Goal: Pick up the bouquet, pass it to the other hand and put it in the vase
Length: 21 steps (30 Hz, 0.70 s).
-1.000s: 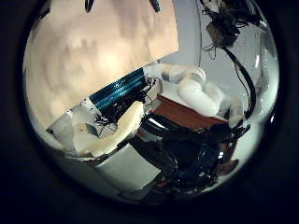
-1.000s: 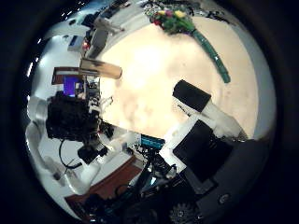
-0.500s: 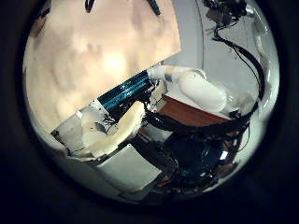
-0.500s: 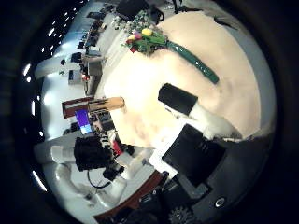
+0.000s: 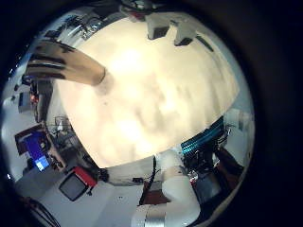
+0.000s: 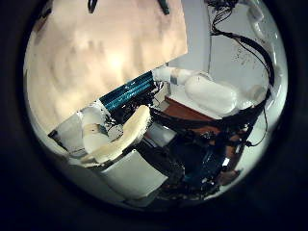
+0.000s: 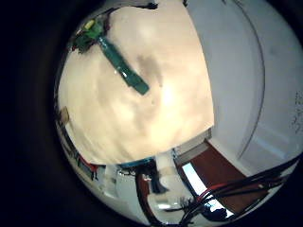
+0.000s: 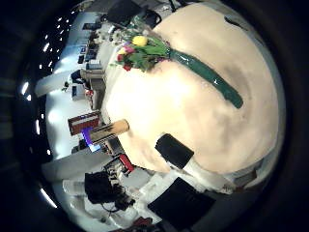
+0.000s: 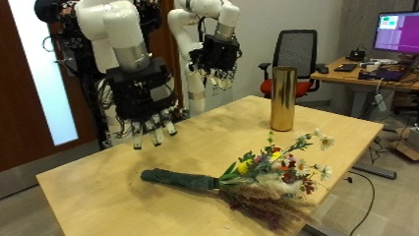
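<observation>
The first step is at hand: the bouquet (image 9: 269,175) lies untouched on the near side of the wooden table (image 9: 91,187), well apart from the gold vase (image 9: 281,98) at its far edge. The right hand (image 9: 147,110) hangs above the table with fingers loose and empty, and must come down over the green stem wrap; the left hand (image 9: 213,61) waits farther back, fingers loose too. It is an office room, with a chair (image 9: 297,54) and desk (image 9: 374,74) behind.

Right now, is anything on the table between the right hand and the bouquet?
Nothing visible. The right hand hangs over bare table, fingers relaxed, and the bouquet lies flat nearer the front edge with only open tabletop between them. The vase stands upright at the far side, out of that path.
</observation>
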Each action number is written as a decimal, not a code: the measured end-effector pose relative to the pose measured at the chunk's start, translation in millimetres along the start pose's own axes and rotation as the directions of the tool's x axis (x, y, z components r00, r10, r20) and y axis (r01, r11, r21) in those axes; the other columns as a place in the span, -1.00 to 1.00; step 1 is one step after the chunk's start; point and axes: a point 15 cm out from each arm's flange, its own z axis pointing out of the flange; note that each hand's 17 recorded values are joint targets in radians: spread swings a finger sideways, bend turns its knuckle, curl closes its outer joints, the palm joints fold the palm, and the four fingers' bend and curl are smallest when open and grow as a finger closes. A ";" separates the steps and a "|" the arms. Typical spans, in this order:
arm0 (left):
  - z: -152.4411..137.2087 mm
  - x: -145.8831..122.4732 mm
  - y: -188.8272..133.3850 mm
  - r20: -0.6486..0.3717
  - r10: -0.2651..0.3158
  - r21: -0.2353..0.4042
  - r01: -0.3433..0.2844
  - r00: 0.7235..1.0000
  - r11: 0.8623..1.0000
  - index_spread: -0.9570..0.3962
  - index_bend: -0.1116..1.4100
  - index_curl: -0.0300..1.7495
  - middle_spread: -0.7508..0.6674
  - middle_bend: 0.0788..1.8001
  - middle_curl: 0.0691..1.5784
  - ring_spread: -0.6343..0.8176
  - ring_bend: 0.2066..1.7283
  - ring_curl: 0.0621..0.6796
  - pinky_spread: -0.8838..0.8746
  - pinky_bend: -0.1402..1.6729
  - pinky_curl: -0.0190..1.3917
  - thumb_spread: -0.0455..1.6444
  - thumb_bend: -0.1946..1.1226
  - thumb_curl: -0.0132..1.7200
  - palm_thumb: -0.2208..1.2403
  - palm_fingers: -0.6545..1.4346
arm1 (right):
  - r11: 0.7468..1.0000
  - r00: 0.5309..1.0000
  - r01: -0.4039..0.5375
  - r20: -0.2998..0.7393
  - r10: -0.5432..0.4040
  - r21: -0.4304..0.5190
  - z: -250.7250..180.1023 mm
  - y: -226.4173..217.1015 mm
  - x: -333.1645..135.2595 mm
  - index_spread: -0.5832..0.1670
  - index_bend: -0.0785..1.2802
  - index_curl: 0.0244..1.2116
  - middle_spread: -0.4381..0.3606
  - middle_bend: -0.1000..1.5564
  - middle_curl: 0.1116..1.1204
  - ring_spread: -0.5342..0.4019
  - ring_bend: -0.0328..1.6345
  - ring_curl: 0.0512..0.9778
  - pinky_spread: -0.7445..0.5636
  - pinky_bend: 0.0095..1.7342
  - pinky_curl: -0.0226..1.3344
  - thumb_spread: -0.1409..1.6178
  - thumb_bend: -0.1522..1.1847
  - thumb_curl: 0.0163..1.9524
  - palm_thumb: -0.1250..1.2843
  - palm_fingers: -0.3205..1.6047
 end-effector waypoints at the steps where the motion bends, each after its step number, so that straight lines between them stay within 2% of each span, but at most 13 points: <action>1: 0.3 -0.1 -0.1 0.000 0.000 -0.001 0.000 1.000 1.000 0.70 -0.63 -0.61 0.56 -0.86 -0.65 0.54 -0.63 -0.59 0.56 -0.63 -0.54 0.19 -0.75 -0.63 -0.11 -0.20 | 1.000 1.000 0.004 -0.004 -0.004 0.013 3.9 -6.4 -1.3 0.21 -0.65 -0.52 0.54 -0.41 -0.52 0.32 -0.15 -0.81 0.59 -0.40 -0.66 0.38 -0.81 -0.69 -0.20 -0.46; 5: 4.4 -1.0 0.2 -0.005 -0.002 -0.013 0.002 1.000 1.000 0.70 -0.64 -0.61 0.57 -0.85 -0.65 0.54 -0.64 -0.59 0.56 -0.63 -0.54 0.19 -0.75 -0.63 -0.11 -0.20 | 0.997 1.000 0.011 -0.007 -0.010 0.072 15.3 -32.4 -5.4 0.26 -0.64 -0.52 0.58 -0.42 -0.53 0.36 -0.17 -0.81 0.56 -0.44 -0.67 0.38 -0.81 -0.69 -0.19 -0.44; 11: 4.0 -2.3 -6.5 -0.008 -0.002 -0.025 0.002 1.000 1.000 0.70 -0.64 -0.61 0.58 -0.85 -0.64 0.55 -0.63 -0.58 0.56 -0.63 -0.54 0.19 -0.75 -0.63 -0.11 -0.21 | 1.000 1.000 -0.014 -0.018 0.014 0.017 49.0 -42.8 5.5 0.26 -0.63 -0.51 0.49 -0.42 -0.53 0.32 -0.15 -0.78 0.53 -0.52 -0.68 0.38 -0.80 -0.68 -0.17 -0.39; 18: 5.6 -3.2 -5.3 -0.013 -0.002 -0.030 0.001 1.000 1.000 0.70 -0.64 -0.62 0.57 -0.85 -0.64 0.56 -0.64 -0.59 0.56 -0.63 -0.54 0.19 -0.75 -0.63 -0.11 -0.21 | 1.000 1.000 -0.018 -0.021 0.018 0.017 69.8 -57.1 11.7 0.23 -0.65 -0.54 0.39 -0.38 -0.51 0.24 -0.13 -0.75 0.48 -0.56 -0.66 0.37 -0.80 -0.66 -0.05 -0.35; 21: 4.0 -1.8 -6.1 -0.016 0.001 -0.025 -0.001 1.000 1.000 0.71 -0.64 -0.62 0.58 -0.86 -0.65 0.57 -0.64 -0.59 0.57 -0.63 -0.54 0.20 -0.75 -0.63 -0.11 -0.21 | 1.000 0.999 -0.024 -0.028 0.024 -0.013 86.0 -58.5 15.0 0.23 -0.64 -0.54 0.37 -0.38 -0.51 0.23 -0.14 -0.75 0.47 -0.56 -0.66 0.37 -0.80 -0.66 -0.02 -0.35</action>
